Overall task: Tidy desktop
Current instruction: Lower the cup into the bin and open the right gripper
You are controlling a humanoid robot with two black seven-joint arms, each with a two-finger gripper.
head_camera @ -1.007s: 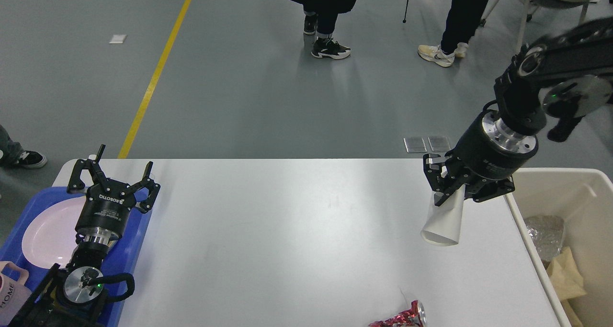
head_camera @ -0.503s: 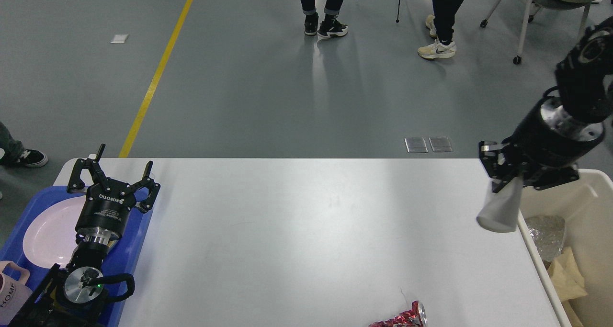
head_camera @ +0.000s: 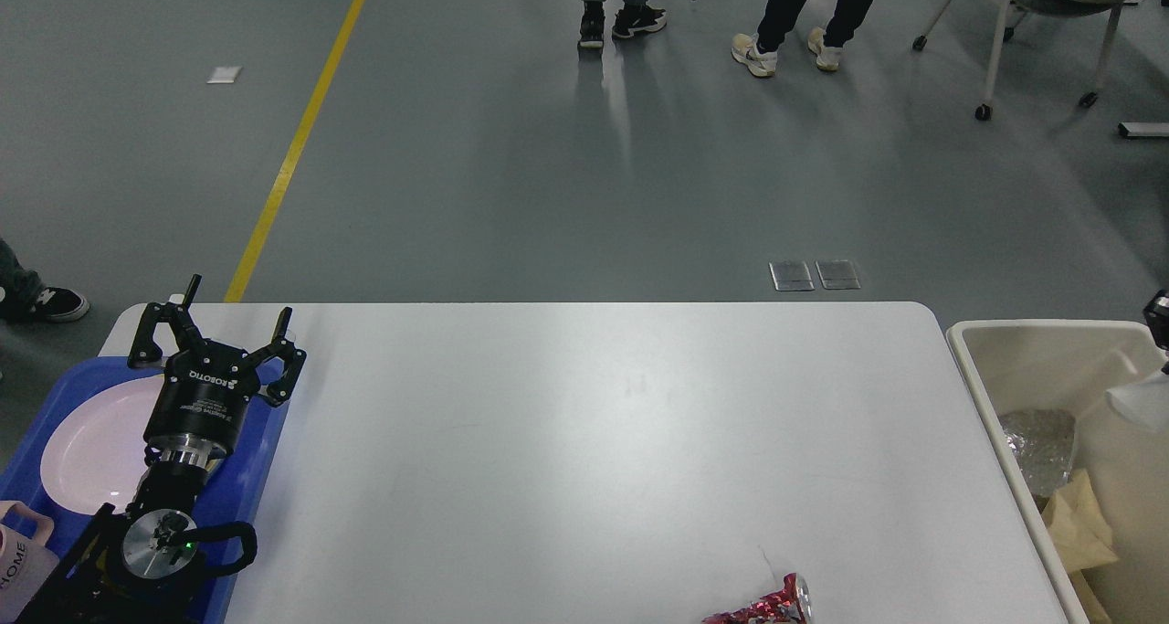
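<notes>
Left pincer [head_camera: 217, 339] splayed above blue tray [head_camera: 245, 478], desktop [head_camera: 584, 460] alongside

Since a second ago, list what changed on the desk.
The right arm carried the white paper cone rightward off the desktop, over the cream bin; its tool is now nearly out of view. The left tool, tray and red wrapper stayed put.

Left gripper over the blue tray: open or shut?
Open. The left gripper has its black fingers spread wide apart with nothing between them, above the blue plastic tray and white round plate.
</notes>
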